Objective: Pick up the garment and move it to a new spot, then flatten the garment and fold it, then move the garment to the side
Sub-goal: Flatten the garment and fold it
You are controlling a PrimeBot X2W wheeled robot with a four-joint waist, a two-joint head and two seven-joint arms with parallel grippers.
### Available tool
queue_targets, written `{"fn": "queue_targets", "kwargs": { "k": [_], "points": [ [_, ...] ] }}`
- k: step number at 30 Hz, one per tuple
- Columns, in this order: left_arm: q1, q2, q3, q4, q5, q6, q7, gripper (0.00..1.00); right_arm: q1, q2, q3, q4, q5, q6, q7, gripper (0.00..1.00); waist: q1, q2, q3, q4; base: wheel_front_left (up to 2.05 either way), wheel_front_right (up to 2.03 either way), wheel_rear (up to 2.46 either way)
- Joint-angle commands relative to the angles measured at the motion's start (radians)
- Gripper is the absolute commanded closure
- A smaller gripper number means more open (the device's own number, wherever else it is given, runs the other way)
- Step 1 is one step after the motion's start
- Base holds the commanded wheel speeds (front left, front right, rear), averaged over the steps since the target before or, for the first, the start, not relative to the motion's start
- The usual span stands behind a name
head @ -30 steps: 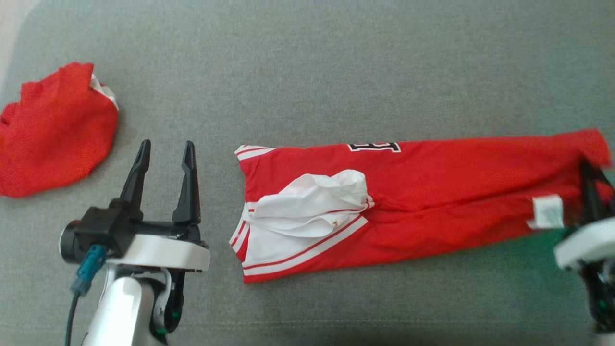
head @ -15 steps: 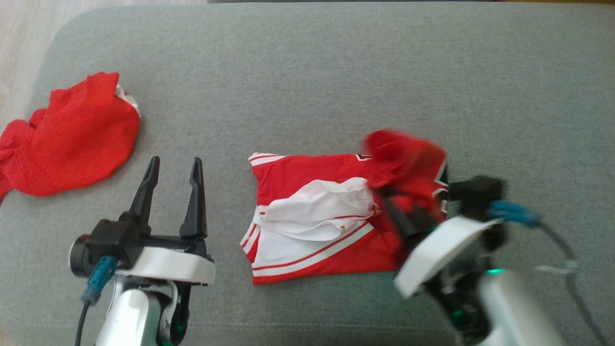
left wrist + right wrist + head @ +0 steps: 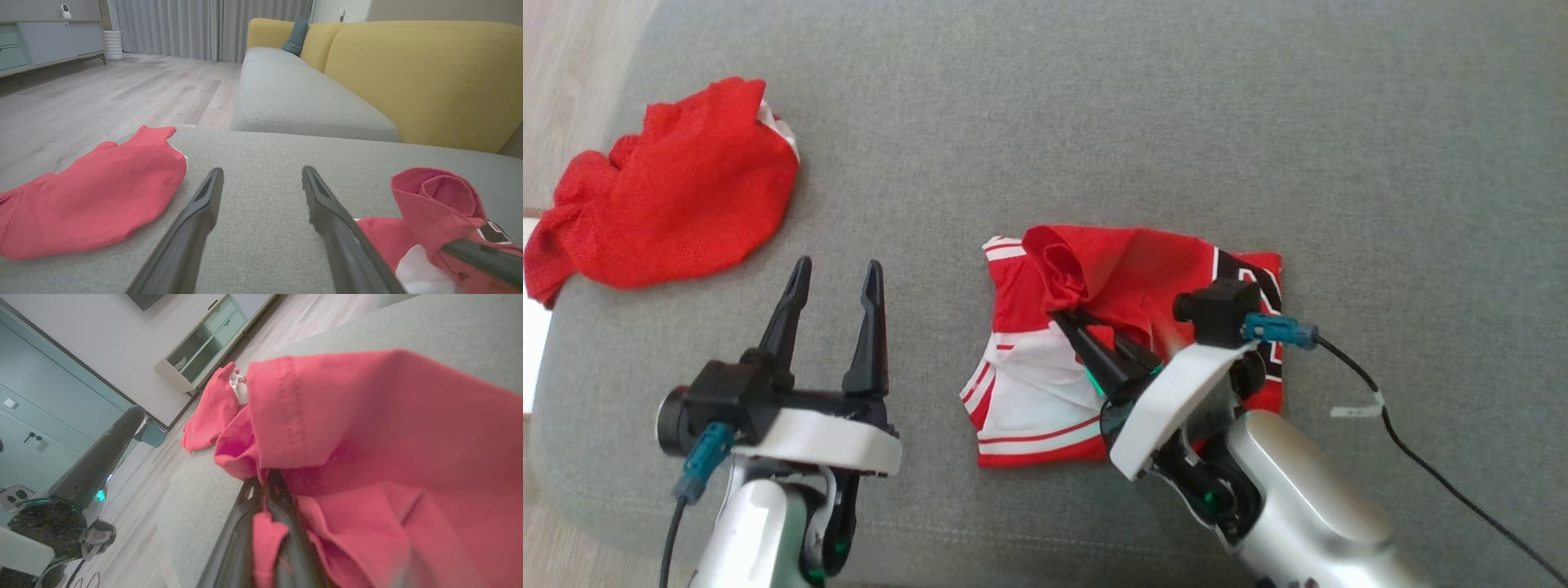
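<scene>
A red garment with white side panels and red stripes lay near the middle of a grey seat cushion, partly folded; its right-hand portion was doubled over towards the left, and a black-and-white printed patch showed at its right edge. The leading edge of that folded layer was rolled into a loose red tube, raised clear of the white panel beneath.

The right gripper reached in from the lower right over the garment; its two dark fingers were pressed together, pinching the red fabric just under that rolled edge; in the right wrist view the cloth bunched around and over the fingers, hiding their tips. The arm's pale forearm covered the garment's lower right corner, and a black cable trailed from the wrist across the cushion to the right.

The left gripper stood to the garment's left, above bare cushion, its fingers spread wide and holding nothing; it was apart from the garment.

A loose red cloth lay crumpled at the cushion's far left corner, well apart from the garment; beyond it was wooden floor; a yellow backrest rose behind the seat.
</scene>
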Motion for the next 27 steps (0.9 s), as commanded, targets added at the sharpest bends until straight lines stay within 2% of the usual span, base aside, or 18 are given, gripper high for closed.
{"fn": "queue_targets", "kwargs": {
  "k": [1,2,3,4,8,13,18,21,22,27],
  "points": [
    [-0.042,0.001,0.028,-0.027,0.009,-0.004,-0.012,0.00,-0.035,0.014,0.030,-0.007,0.017,-0.001,-0.021,1.00,0.0000,0.0000,0.007,0.005,0.00,0.00,0.00],
    [-0.043,0.000,0.028,-0.026,0.009,-0.005,-0.012,0.00,-0.049,0.014,0.040,0.014,0.021,-0.001,-0.034,0.78,0.0000,0.0000,0.009,0.005,0.00,0.00,0.00],
    [-0.044,-0.001,0.029,-0.024,0.009,-0.005,-0.012,0.00,-0.061,0.014,0.052,0.029,0.026,-0.001,-0.046,0.16,0.0000,0.0000,0.011,0.005,0.00,0.00,0.00],
    [-0.044,-0.002,0.030,-0.023,0.009,-0.005,-0.012,0.00,-0.070,0.014,0.064,0.041,0.034,-0.001,-0.057,0.00,0.0000,0.0000,0.012,0.004,0.00,0.00,0.00],
    [-0.045,-0.004,0.037,-0.020,0.011,-0.006,-0.012,0.00,-0.104,0.014,0.100,0.049,0.040,-0.001,-0.119,0.00,0.0000,0.0000,0.011,-0.004,0.00,0.00,0.00],
    [-0.045,-0.004,0.051,-0.018,0.012,-0.005,-0.012,0.00,-0.139,0.014,0.105,-0.009,-0.003,-0.001,-0.197,0.00,0.0000,0.0000,0.006,-0.025,0.00,0.00,0.00],
    [-0.039,0.004,0.067,-0.025,0.025,-0.001,-0.012,0.00,-0.127,0.014,-0.020,-0.092,-0.142,-0.001,-0.250,0.00,0.0000,0.0000,-0.007,-0.058,0.00,0.00,0.00],
    [-0.035,0.010,0.074,-0.031,0.030,0.000,-0.012,0.00,-0.082,0.004,-0.135,-0.142,-0.237,-0.001,-0.245,0.00,0.0000,0.0000,-0.010,-0.074,0.00,0.00,0.00],
    [-0.031,0.015,0.079,-0.034,0.031,0.001,-0.012,0.00,-0.039,-0.015,-0.215,-0.183,-0.293,-0.001,-0.232,0.00,0.0000,0.0000,-0.013,-0.085,0.00,0.00,0.00],
    [-0.026,0.027,0.090,-0.036,0.034,0.002,-0.012,0.00,0.092,-0.063,-0.406,-0.282,-0.393,-0.001,-0.178,0.00,0.0000,0.0000,-0.015,-0.109,0.00,0.00,0.00]
  ]
}}
